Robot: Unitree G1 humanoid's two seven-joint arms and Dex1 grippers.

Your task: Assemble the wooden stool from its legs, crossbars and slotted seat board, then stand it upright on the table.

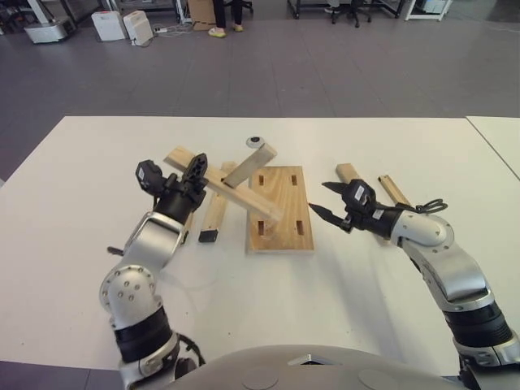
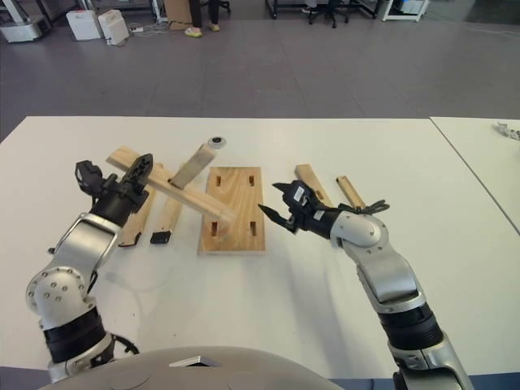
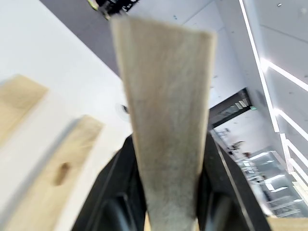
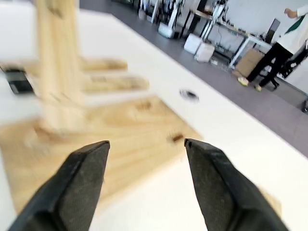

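Note:
The slotted seat board [image 1: 286, 188] lies flat at the table's middle. My left gripper [image 1: 195, 172] is shut on a long wooden leg [image 1: 242, 198], held tilted, its lower end resting on the board near a slot. In the left wrist view the leg [image 3: 166, 106] sits between the dark fingers [image 3: 127, 192]. A shorter wooden piece [image 1: 250, 162] slants up and meets the held leg; whether they are joined I cannot tell. My right gripper [image 1: 318, 197] hovers open just right of the board, empty. From the right wrist, the open gripper [image 4: 145, 143] faces the board [image 4: 125, 130].
Two more wooden pieces [image 1: 214, 207] lie left of the board, each with a black foot. Another two pieces [image 1: 349, 173] [image 1: 395, 189] lie behind my right gripper. A small round black fitting [image 1: 256, 141] sits in the table behind the board. The table's front is bare.

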